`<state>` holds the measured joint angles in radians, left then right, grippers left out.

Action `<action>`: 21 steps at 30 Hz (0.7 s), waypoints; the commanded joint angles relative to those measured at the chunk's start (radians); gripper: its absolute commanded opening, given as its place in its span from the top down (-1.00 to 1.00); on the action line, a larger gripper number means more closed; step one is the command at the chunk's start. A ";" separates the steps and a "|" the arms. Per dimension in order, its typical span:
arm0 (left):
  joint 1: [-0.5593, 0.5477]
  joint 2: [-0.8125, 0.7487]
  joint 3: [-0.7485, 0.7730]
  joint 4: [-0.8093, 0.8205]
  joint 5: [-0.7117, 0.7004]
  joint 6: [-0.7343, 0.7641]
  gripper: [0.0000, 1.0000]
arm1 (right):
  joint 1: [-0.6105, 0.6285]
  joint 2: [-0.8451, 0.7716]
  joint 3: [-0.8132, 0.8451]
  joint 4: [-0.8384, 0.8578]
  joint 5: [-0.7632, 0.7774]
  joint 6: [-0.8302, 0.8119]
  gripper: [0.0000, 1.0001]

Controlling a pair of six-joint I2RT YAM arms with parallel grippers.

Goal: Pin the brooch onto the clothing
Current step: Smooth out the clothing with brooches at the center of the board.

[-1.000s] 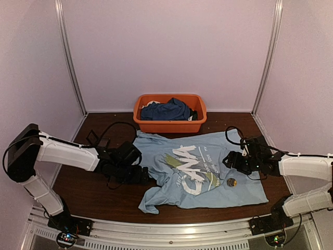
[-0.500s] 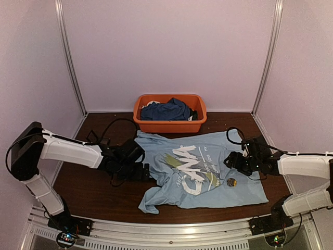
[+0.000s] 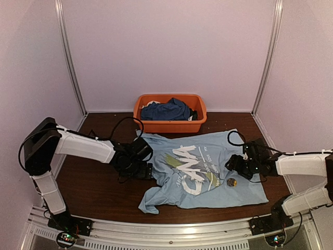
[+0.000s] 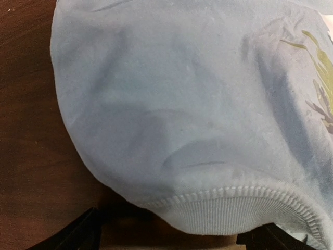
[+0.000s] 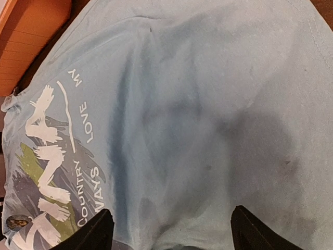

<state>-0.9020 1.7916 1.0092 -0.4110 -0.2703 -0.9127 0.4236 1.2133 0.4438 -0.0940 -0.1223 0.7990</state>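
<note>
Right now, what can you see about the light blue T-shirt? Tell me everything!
The light blue T-shirt looks like soft cotton, with short sleeves, a ribbed edge and a big white, green and yellow print. It lies spread on the dark wooden table, wrinkled, with one near corner bunched up. A small round brooch rests on it by the print. The open left gripper sits at its ribbed edge, and the open right gripper hovers over its other side.

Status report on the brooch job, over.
Left gripper open at the shirt's ribbed edge. Right gripper open over the shirt. Brooch on the shirt near right gripper, ungripped, nothing covering it.
</note>
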 commanded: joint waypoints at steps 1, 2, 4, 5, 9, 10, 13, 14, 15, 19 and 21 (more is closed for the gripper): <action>0.011 0.021 0.037 -0.116 -0.017 0.068 -0.94 | -0.018 0.040 -0.024 0.005 0.017 0.068 -0.60; 0.012 0.024 0.050 -0.147 -0.024 0.082 -0.94 | -0.021 0.047 -0.029 0.017 0.005 0.079 -0.60; 0.012 0.028 0.074 -0.200 -0.036 0.124 -0.92 | -0.028 0.059 -0.041 0.044 -0.016 0.101 -0.60; 0.012 0.029 0.086 -0.233 -0.046 0.138 -0.91 | -0.029 0.060 -0.046 0.053 -0.021 0.111 -0.61; 0.011 0.047 0.136 -0.340 -0.095 0.190 -0.86 | -0.034 0.053 -0.054 0.057 -0.005 0.122 -0.60; 0.011 0.045 0.147 -0.370 -0.113 0.188 -0.86 | -0.035 0.051 -0.053 0.056 -0.005 0.118 -0.61; 0.012 -0.030 0.133 -0.345 -0.130 0.172 -0.87 | -0.036 0.049 -0.049 0.054 0.000 0.105 -0.61; 0.011 -0.054 0.126 -0.323 -0.125 0.168 -0.89 | -0.036 0.050 -0.047 0.049 0.002 0.102 -0.61; 0.011 -0.074 0.117 -0.303 -0.113 0.160 -0.89 | -0.037 0.053 -0.047 0.048 0.001 0.101 -0.61; 0.008 -0.093 0.107 -0.225 0.001 0.124 -0.89 | -0.043 0.057 -0.052 0.053 -0.008 0.109 -0.61; -0.003 -0.091 0.115 -0.199 0.039 0.118 -0.89 | -0.046 0.049 -0.059 0.053 -0.009 0.116 -0.61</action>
<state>-0.8967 1.7168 1.1275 -0.6880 -0.3233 -0.7685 0.3912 1.2552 0.4141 -0.0128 -0.1345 0.8982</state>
